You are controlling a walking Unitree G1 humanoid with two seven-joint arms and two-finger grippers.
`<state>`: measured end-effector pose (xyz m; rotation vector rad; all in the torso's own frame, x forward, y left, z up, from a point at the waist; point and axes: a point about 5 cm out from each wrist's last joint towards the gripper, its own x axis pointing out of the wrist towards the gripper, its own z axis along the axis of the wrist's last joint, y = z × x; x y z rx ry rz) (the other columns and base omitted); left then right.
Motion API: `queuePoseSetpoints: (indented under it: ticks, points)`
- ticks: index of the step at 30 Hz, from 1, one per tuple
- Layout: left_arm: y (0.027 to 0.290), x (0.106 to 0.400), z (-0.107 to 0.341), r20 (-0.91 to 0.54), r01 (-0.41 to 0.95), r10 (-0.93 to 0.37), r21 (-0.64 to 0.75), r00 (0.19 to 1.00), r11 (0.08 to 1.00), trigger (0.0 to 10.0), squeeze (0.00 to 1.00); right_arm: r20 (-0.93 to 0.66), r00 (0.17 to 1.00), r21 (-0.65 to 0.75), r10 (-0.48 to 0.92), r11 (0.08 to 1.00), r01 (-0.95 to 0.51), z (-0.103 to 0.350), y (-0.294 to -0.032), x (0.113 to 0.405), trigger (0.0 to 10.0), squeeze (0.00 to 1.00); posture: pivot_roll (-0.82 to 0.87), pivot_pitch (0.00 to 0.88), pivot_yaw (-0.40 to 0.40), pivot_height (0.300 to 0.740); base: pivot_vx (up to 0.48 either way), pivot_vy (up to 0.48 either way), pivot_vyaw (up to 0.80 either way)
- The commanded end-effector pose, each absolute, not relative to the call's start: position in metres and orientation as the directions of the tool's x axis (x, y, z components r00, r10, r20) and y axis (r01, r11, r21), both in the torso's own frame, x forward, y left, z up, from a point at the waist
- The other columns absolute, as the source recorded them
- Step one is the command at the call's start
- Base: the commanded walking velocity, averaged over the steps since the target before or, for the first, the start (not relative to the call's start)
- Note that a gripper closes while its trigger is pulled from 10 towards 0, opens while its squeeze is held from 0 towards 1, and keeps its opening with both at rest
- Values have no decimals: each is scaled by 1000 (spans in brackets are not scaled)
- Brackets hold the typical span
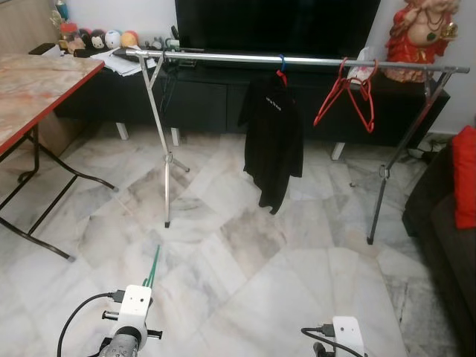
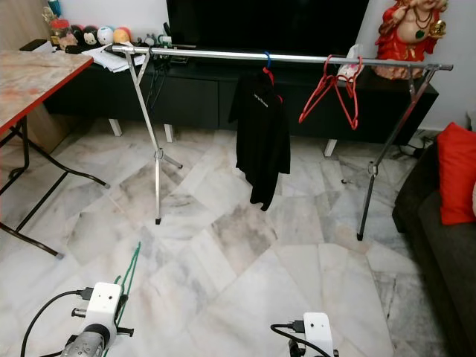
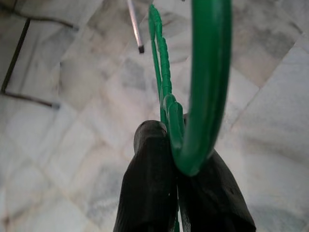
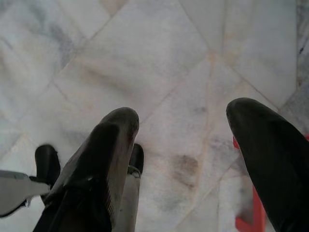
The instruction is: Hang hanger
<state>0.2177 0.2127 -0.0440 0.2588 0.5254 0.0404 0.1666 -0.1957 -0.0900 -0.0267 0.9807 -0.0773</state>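
Now my left gripper holds the green hanger tight, well short of the clothes rail. My right gripper hangs wide and empty. Next, I think, I must walk closer and lift the hook over the rail.

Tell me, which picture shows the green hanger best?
The left wrist view: the green hanger looms up close, pinched in the left pincer. The left eye view and the right eye view show a thin green strip above that arm, low over the floor.
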Motion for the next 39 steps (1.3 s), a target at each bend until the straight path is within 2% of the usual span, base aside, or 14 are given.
queuePoseSetpoints:
  ticks: [1, 14, 39]
  points:
    - [210, 221, -42, -481, 37, 92, 253, 872, 967, 10000, 0, -833, 546, -61, -89, 996, 69, -90, -198, 165, 10000, 0, -50, 0, -38, 740, 292, 0, -688]
    - [209, 219, -43, -479, 26, 101, 252, 872, 967, 10000, 0, -820, 566, -58, -86, 996, 66, -89, -200, 167, 10000, 0, -49, 0, -45, 740, 305, 0, 0]
    - [208, 241, -26, -396, -16, 110, 234, 911, 972, 10000, 0, -819, 567, -58, -84, 996, 62, -89, -199, 167, 10000, 0, -47, 0, -42, 740, 338, 0, 0]
